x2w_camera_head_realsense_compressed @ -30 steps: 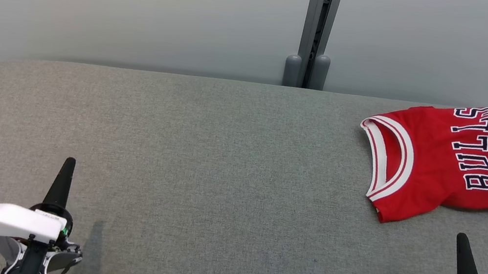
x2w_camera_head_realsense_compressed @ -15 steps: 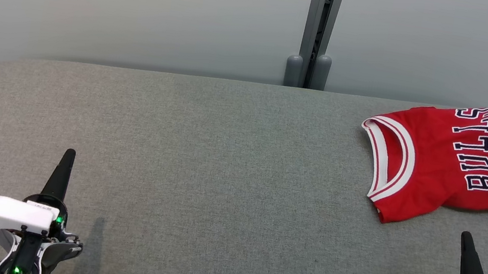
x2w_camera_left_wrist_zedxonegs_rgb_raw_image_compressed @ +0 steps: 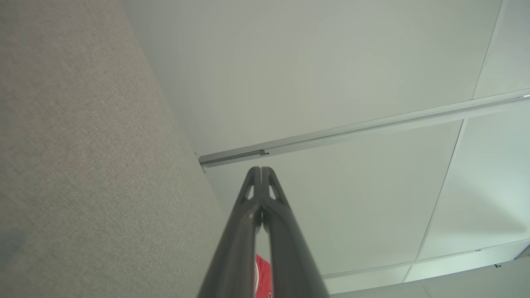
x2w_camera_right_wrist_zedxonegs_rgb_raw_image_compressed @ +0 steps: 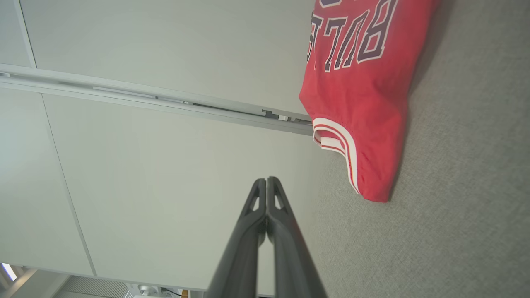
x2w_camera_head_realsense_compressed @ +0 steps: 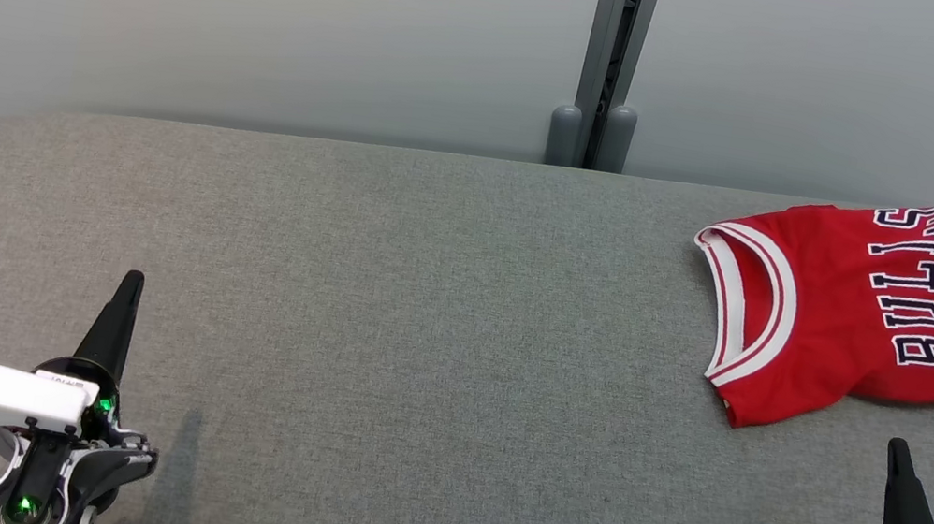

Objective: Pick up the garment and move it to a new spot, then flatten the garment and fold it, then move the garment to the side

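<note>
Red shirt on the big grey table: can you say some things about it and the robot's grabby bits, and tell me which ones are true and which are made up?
1. The red jersey lies toward the right side of the grey table. True.
2. The left end effector and the right end effector are both shut. True.
3. The right end effector is holding the jersey. False: it holds nothing and sits apart from the jersey, nearer the robot.
4. The jersey says LAKERS. False: the dark letters with white edges spell BULLS.
</note>
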Available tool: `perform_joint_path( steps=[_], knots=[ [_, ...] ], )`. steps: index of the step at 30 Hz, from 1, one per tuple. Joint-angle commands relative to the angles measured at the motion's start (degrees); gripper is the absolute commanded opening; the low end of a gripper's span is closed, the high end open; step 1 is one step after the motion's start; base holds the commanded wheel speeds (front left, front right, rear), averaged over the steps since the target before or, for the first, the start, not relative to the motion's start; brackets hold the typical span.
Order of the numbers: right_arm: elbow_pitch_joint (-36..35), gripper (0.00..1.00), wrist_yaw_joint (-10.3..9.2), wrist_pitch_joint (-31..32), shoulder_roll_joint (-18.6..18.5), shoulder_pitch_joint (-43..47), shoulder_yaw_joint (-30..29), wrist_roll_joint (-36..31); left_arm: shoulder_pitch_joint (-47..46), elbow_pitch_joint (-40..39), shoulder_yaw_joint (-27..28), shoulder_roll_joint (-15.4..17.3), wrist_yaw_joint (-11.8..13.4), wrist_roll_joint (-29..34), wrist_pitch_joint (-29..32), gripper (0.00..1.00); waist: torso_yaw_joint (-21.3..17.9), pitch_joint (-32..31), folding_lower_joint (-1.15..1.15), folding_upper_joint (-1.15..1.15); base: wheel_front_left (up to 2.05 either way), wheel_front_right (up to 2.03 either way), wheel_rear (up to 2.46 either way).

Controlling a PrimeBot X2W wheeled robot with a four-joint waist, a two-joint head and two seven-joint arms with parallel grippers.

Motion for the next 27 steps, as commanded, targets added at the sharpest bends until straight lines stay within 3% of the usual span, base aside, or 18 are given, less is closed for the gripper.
perform_joint_path(
  steps=[1, 27],
  knots=[
    [-0.42, 0.0, 0.02, 0.43, -0.21, -0.76, -0.3, 1.04, -1.73, 0.03, 0.39, 0.24, -0.51, -1.17, 0.3, 0.0, 0.01, 0.0, 0.0, 0.0, 0.0, 0.0, 0.0],
    [-1.17, 0.0, 0.02, 0.75, -0.71, -0.7, -0.16, 9.29, -3.12, 0.9, 1.58, -0.15, -1.21, -8.15, 2.8, 0.0, 0.27, 0.03, 0.0, 0.0, 0.0, 0.0, 0.0]
  ],
)
